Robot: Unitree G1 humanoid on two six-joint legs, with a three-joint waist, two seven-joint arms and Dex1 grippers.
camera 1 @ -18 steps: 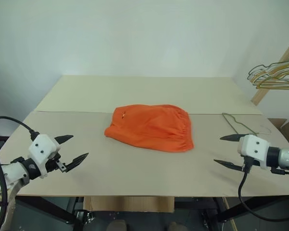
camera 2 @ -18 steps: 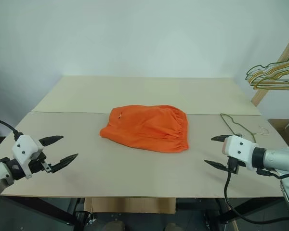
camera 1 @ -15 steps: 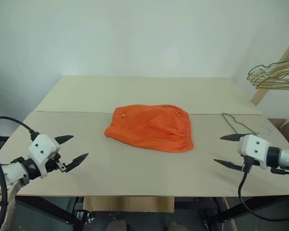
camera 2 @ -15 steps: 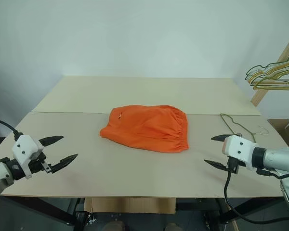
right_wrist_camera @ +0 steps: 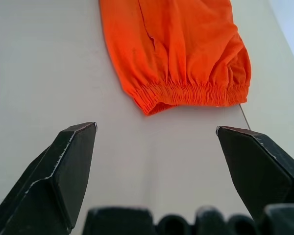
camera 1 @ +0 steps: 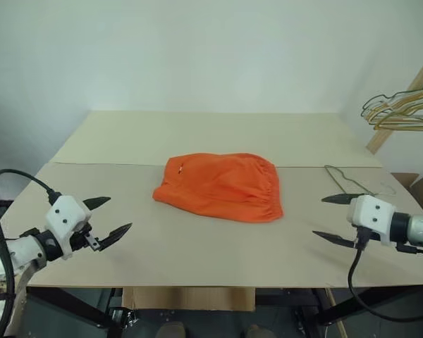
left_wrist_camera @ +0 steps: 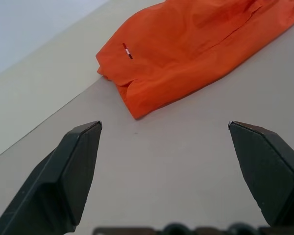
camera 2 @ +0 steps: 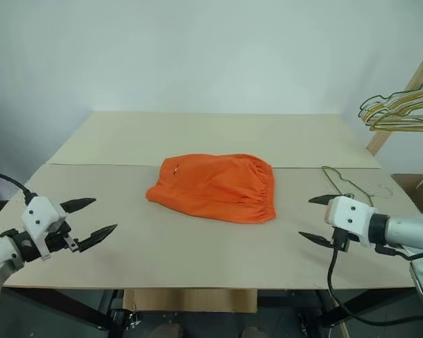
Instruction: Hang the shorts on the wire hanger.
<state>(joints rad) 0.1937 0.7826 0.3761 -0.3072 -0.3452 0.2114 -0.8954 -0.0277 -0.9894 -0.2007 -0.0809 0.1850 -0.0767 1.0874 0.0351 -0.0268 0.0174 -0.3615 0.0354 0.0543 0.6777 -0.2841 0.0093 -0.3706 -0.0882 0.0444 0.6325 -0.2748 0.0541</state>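
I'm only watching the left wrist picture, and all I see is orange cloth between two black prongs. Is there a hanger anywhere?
Observer: Yes. A thin wire hanger lies flat on the table, off the shorts' gathered waistband side, close to the right gripper.
Operator: Is that other gripper holding anything?
Observer: No. Its fingers are spread wide and empty, just like the left gripper.
Operator: Is that the only hanger around?
Observer: No. A bunch of gold and dark hangers hangs from a wooden rack past the table's far right corner.
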